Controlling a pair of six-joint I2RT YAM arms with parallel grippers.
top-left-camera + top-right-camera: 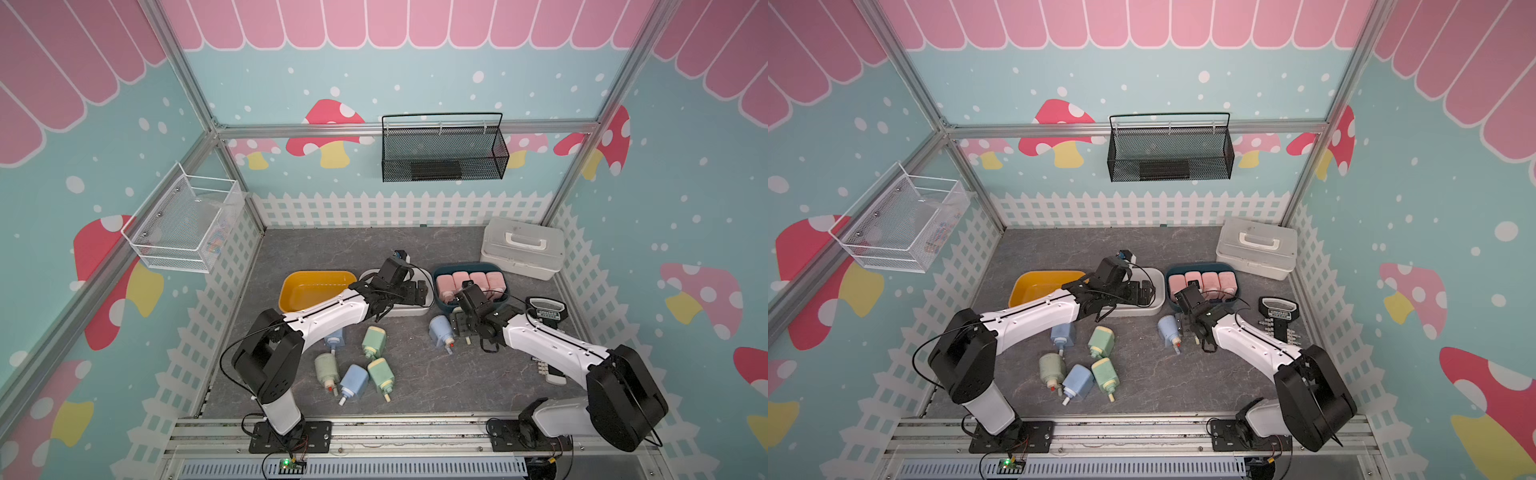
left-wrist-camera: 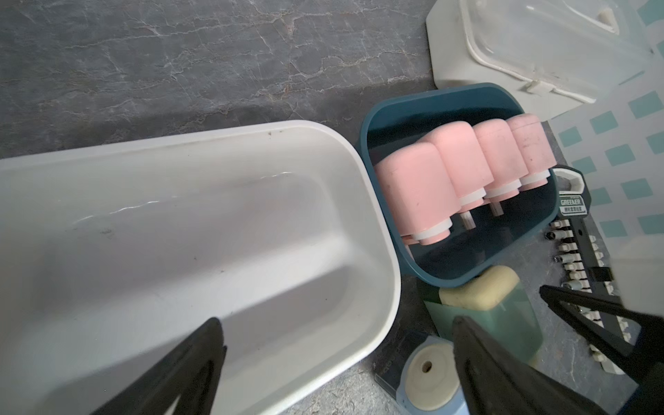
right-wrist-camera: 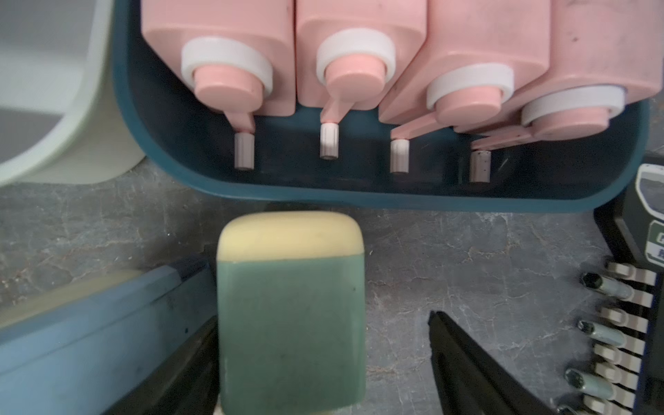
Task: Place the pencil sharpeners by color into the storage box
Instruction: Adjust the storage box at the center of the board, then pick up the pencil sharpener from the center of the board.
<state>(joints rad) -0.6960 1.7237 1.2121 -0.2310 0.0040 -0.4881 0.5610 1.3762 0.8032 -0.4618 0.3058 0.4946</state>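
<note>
- The right wrist view shows a green sharpener (image 3: 291, 305) on the table (image 3: 467, 251), between the open, unclamped fingers of the right gripper (image 3: 321, 319).
- Left gripper (image 2: 337, 345): wide open, empty, above the white bin (image 2: 215, 172).
- Teal bin (image 3: 359, 201) holds four pink sharpeners (image 3: 222, 54).
- Loose in both top views: three blue sharpeners (image 1: 440, 330), three more green sharpeners (image 1: 374, 340).

Just in front of the teal bin (image 3: 359, 199) I see a tight lane. The blue sharpener (image 3: 90, 330) crowds one side of the green sharpener (image 3: 291, 312), and the socket rack (image 3: 618, 341) flanks the other, with bare surface (image 3: 449, 258) between. Inside the teal bin, pink sharpeners (image 3: 359, 54) span wall to wall. Beside it, the white bin (image 2: 388, 258) gapes open.
</note>
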